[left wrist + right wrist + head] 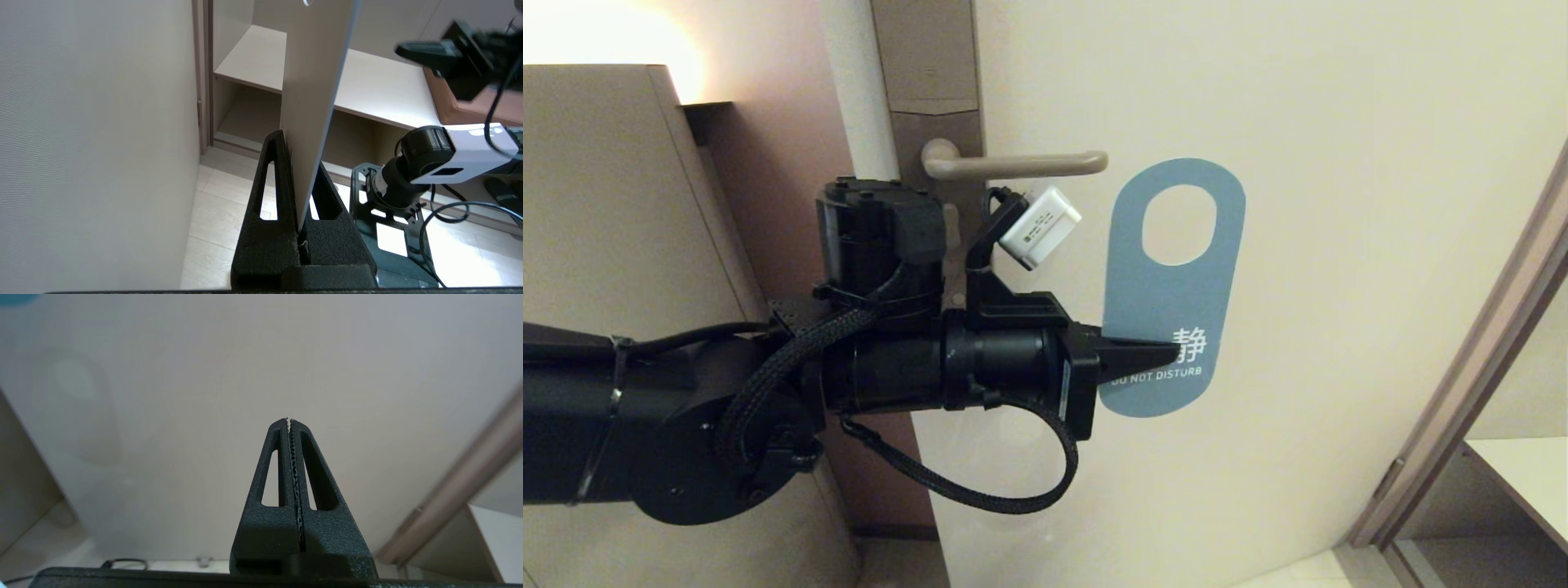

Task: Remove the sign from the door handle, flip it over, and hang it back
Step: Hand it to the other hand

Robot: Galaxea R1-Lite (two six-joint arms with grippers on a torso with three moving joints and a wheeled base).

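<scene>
Holding the sign (1172,286) tight in the left gripper (1168,353), off the door handle (1021,165); right gripper (289,420) closed, holding nothing

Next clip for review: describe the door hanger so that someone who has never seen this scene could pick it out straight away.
Start at the pale door and its taupe lever door handle. Just right of and below the lever's free end, off the lever, is the sign, pinched near its lower end by the left gripper. It is the only blue thing there: a flat, round-ended card with a large hole and white "DO NOT DISTURB".
</scene>
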